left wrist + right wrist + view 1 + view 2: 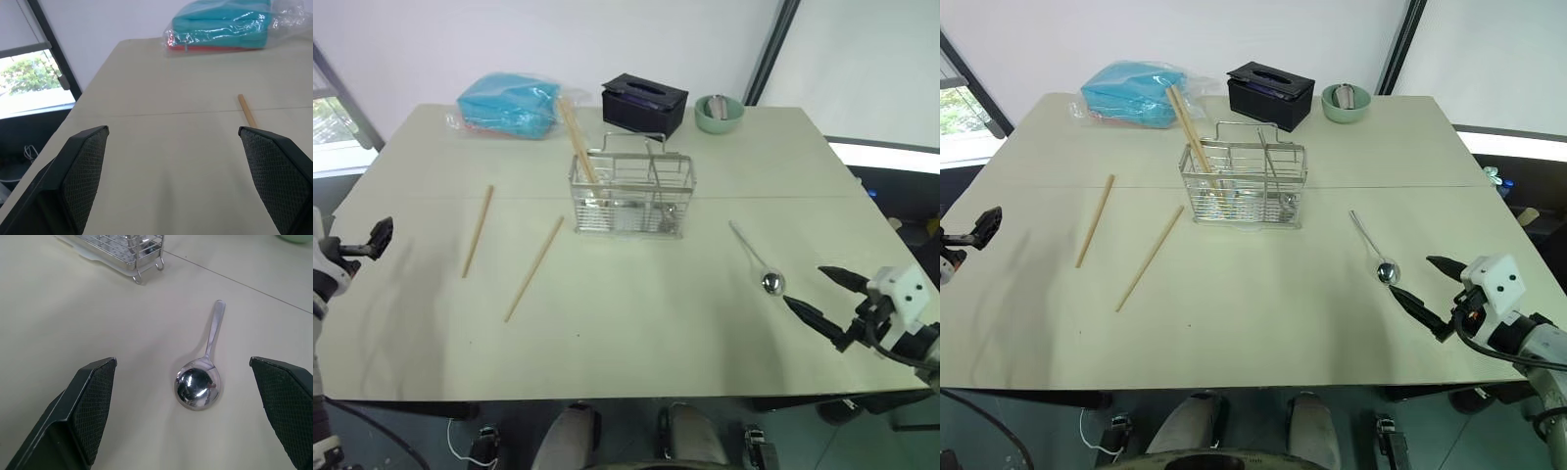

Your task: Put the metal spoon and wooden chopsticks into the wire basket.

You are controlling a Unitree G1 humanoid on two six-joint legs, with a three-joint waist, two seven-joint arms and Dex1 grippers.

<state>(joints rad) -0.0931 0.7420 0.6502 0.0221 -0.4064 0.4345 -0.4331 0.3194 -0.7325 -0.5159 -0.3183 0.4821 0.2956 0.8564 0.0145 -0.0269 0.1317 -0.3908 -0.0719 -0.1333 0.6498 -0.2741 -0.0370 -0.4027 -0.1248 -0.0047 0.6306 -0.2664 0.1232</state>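
The wire basket (631,193) stands mid-table with two wooden chopsticks (576,137) leaning out of its left compartment. Two more wooden chopsticks lie flat to its left, one (478,230) further left and one (534,267) nearer the basket. The metal spoon (756,259) lies right of the basket, bowl toward me, and its bowl (197,387) sits between the spread fingers in the right wrist view. My right gripper (820,294) hovers open just right of the spoon bowl. At the table's left edge my left gripper (374,240) stands open, with a chopstick tip (247,110) ahead of it.
A blue plastic-wrapped package (509,105), a black tissue box (644,103) and a green bowl (719,113) line the far edge of the table (636,323). A window (34,83) lies beyond the left edge.
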